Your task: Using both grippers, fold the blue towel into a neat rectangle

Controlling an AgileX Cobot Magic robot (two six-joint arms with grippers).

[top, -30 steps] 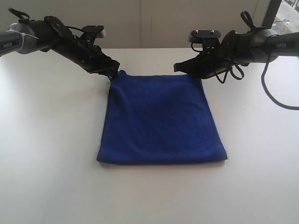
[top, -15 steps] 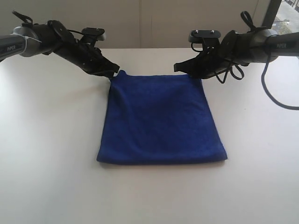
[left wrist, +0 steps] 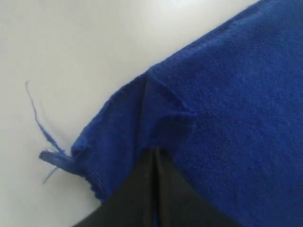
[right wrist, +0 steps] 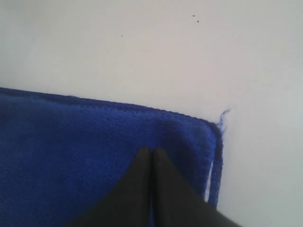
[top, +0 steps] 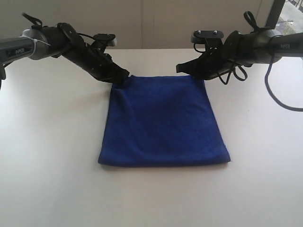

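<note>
A royal-blue terry towel [top: 163,123] lies flat in the middle of the white desk [top: 47,142]. The left end effector [left wrist: 154,152] is closed, pinching puckered cloth at the towel's far-left corner. The right end effector [right wrist: 151,151] is closed tight over the far-right corner. Whether it grips any cloth cannot be told.

Light: bright and even; the white table [top: 47,142] almost glows.
Shadows: a thin dark line under the near edge of the blue towel [top: 163,118].
Blur: both wrist views look soft up close.
</note>
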